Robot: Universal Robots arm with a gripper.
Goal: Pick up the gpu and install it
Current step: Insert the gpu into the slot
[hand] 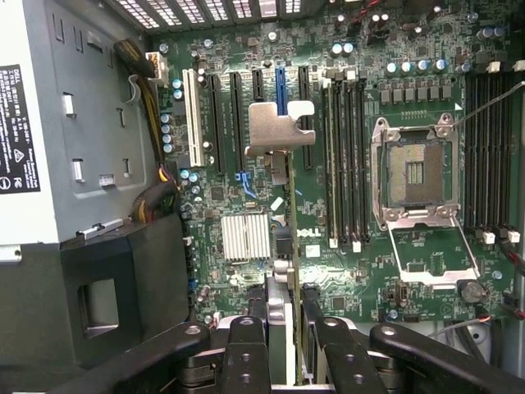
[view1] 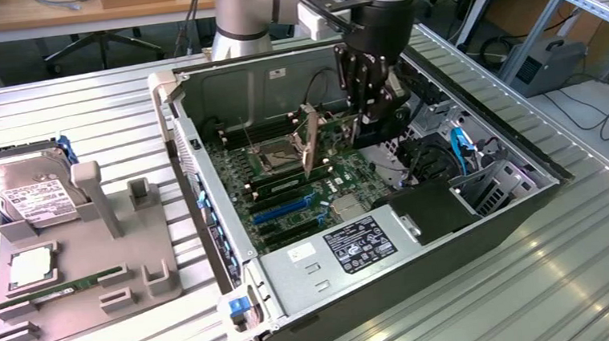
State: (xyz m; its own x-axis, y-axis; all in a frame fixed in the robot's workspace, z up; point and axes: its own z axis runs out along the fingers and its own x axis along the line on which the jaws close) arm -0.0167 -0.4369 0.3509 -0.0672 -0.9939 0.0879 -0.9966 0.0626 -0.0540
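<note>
- At the exterior view's left, a grey holder tray lay on the ribbed metal surface. It carried a silver hard drive with a white label, a processor chip and a narrow green RAM stick.
- In the middle, an open computer case lay on its side, with its motherboard facing up and the power supply at its near end.
- The gpu stood on edge above the motherboard, inside the case, near the empty processor socket. It looked like a thin card seen edge-on, tilted slightly, its long axis running across the board.
- In the wrist view, the gpu appeared as a thin line running away from the camera. Its silver end bracket pointed towards the expansion slots, and hung over the blue one.
- The case walls closed in the board on all sides, with the power supply and a black shroud on one flank and the memory slots on the other. Open room lay above the slots.
- At the exterior view's right, the pincer reached down into the case from the arm. In the wrist view its fingers were partly closed, clamped on either face of the card's near end.
</note>
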